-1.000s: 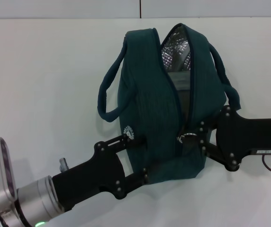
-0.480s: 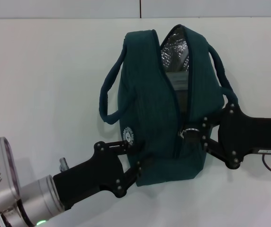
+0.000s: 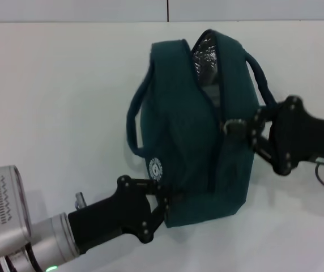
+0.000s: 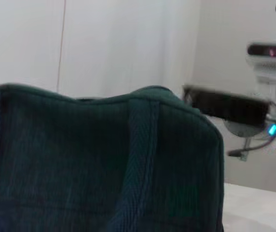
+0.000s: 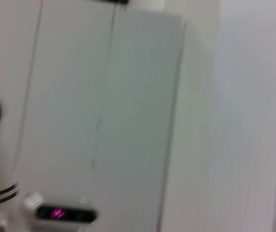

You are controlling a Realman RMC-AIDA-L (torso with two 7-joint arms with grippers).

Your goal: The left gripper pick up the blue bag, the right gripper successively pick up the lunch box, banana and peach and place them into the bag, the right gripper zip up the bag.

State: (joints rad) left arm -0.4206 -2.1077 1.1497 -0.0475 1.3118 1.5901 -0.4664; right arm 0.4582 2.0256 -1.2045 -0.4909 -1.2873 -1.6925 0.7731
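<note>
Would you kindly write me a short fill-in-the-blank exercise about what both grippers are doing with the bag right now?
1. The left gripper grips the blue bag at its ____ end, nearest the robot.
2. The right gripper is at the bag's metal ____ pull.
3. Through the unzipped far end, the bag's ____ lining shows.
4. The bag rests on a ____ table.

Missing words: lower; zipper; silver; white
</note>
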